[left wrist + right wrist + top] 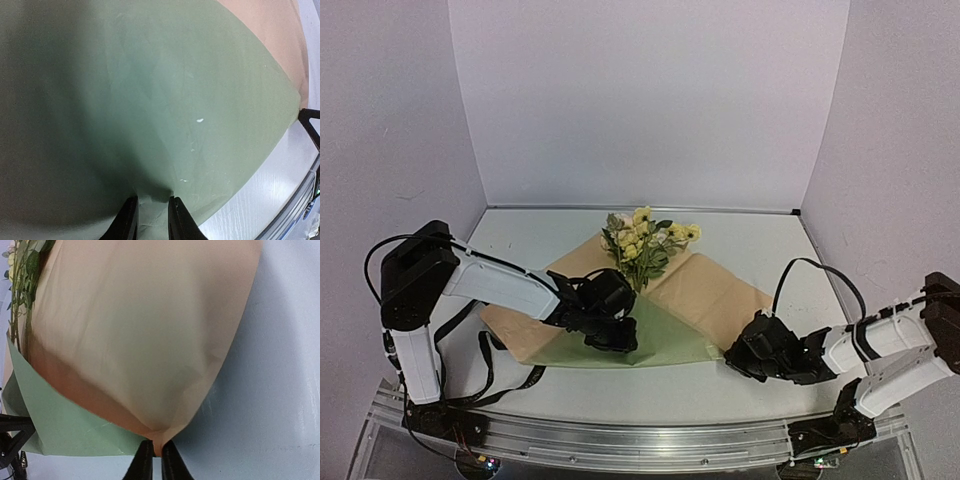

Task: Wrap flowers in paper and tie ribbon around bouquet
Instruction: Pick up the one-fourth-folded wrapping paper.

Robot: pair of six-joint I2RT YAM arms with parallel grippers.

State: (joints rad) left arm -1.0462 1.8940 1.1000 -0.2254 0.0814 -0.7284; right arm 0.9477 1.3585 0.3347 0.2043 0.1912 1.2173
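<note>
A large rectangular sheet of paper [720, 290], tan kraft-brown on one face and olive green on the other, lies spread on the white counter [550, 230] between the two arms. Its tan face is up over most of the sheet. A triangular flap is folded over at the near middle, showing the olive-green face.

A small bunch of pale yellow and cream artificial flowers [642, 240] with green leaves lies at the far middle of the sheet. The blooms reach past the paper's far edge, and the thin green stems run toward the green flap. In the right wrist view the flowers [20, 280] and their stems sit along the left edge of the paper [140, 330], where tan meets green.

The left claw [612, 335] is low over the green flap. In its own camera the left claw [151, 200] is part open around a raised pinch of the green paper [175, 100], which stands between the two black fingers.

The right claw [732, 355] is at the sheet's near right corner. Its wrist view shows the right claw [157, 444] clamped on the tip of that tan corner, which lifts off the counter [280, 365].

A flat black band [515, 378] lies on the counter by the left arm's base. Whether it is ribbon or cable cannot be told, and any print on it is too small to read.
</note>
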